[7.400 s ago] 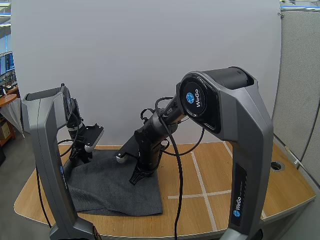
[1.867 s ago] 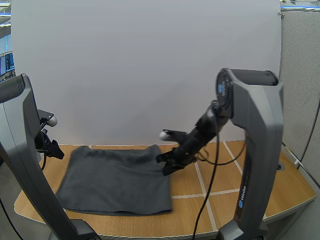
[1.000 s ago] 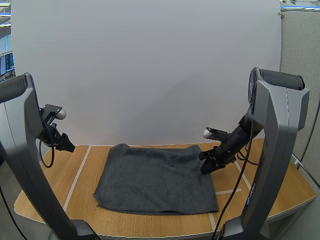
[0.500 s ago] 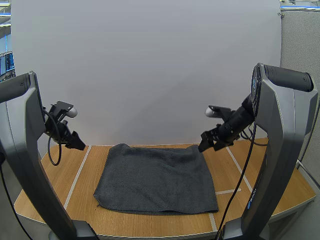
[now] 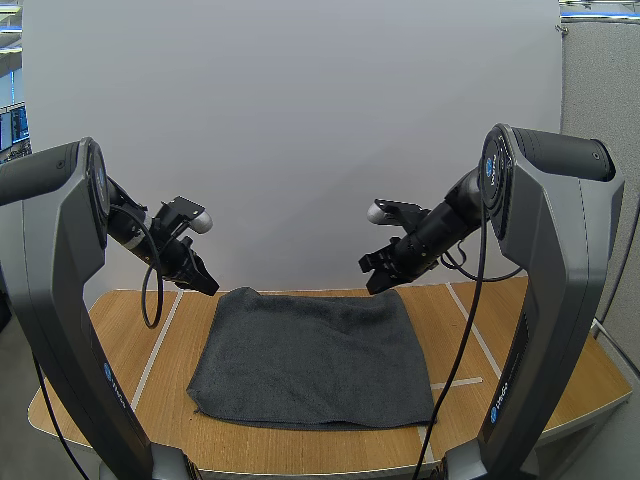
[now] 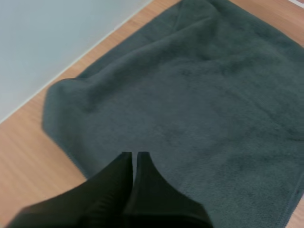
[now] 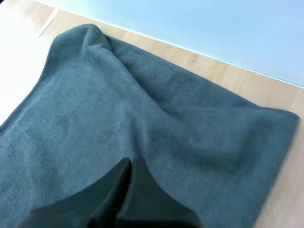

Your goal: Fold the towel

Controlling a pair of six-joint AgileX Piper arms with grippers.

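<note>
High view has the dark towel lying mostly flat mid-frame on the surface. The left pincer and right pincer hover over its far corners, both closing on nothing. I'd guess the folding's mostly left to do.

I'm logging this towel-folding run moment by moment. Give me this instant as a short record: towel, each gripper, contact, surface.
towel: dark grey, lying spread on the table, far edge a little rumpled
left gripper: open, holding nothing, raised in the air by the towel's far left corner
right gripper: partly open, holding nothing, raised by the towel's far right corner
contact: neither gripper touches the towel
surface: wooden table top with pale lines, towel near its middle
</note>
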